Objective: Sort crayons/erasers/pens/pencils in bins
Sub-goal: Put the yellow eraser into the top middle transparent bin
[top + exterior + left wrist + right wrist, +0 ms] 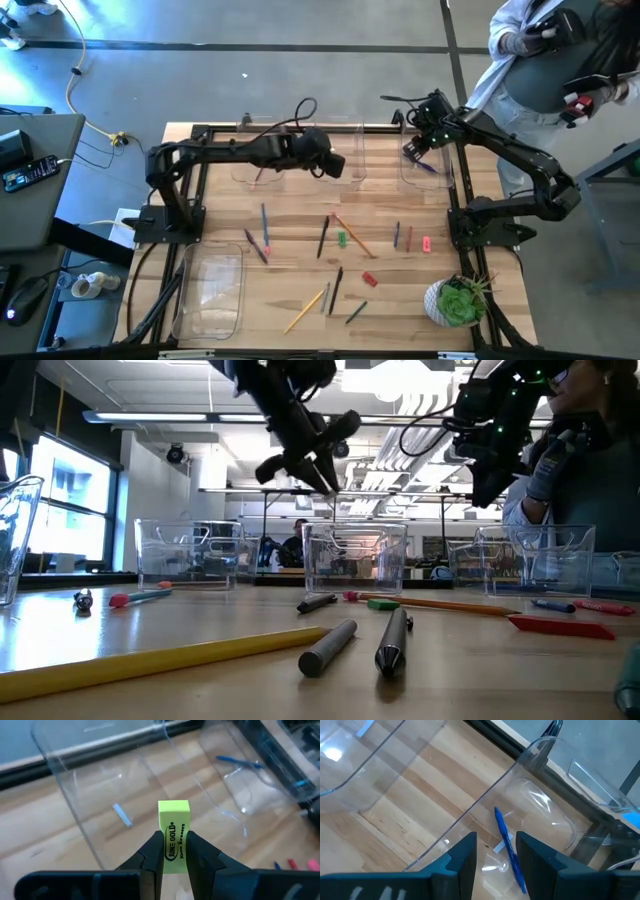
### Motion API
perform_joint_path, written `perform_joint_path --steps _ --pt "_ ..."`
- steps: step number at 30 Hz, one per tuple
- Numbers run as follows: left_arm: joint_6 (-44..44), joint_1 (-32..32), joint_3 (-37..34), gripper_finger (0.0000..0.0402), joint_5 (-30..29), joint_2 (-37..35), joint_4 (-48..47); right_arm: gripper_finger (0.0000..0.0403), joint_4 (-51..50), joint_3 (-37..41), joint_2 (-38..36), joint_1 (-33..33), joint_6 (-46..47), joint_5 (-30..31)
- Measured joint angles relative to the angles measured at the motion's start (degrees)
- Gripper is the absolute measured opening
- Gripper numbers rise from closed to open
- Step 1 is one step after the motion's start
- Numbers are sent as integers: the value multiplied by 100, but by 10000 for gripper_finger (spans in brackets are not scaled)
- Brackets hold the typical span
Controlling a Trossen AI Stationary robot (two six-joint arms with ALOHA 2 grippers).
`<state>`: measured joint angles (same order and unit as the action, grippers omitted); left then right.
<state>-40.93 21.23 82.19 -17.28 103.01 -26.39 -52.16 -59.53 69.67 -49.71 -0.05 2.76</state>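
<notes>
**Left gripper holds yellow eraser over far-edge bins; right gripper empty**

Your left gripper [172, 851], arm stretched across the bench toward its far edge, is clenched on a yellow eraser [174, 834], held upright above the middle clear bin [343, 152]. Your right gripper [496, 851] hangs over the bin [547, 815] by the far right corner, fingers spread and empty, directly above a blue pen [508, 847] lying inside. Pencils [352, 236], pens and erasers lie scattered mid-bench.
</notes>
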Motion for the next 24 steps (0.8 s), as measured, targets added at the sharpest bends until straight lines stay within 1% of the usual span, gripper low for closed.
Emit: perform_joint_path --steps 10,14,18,24 --pt "-29 73 -4 53 81 520 -67 130 105 0 0 0 -42 0" --pt "-39 73 -8 57 70 537 -76 130 103 0 0 0 -42 0" --pt "-42 121 -8 72 72 594 -135 130 103 0 0 0 -42 0" --pt "-85 142 -8 107 163 640 -211 130 103 0 0 0 -45 0"
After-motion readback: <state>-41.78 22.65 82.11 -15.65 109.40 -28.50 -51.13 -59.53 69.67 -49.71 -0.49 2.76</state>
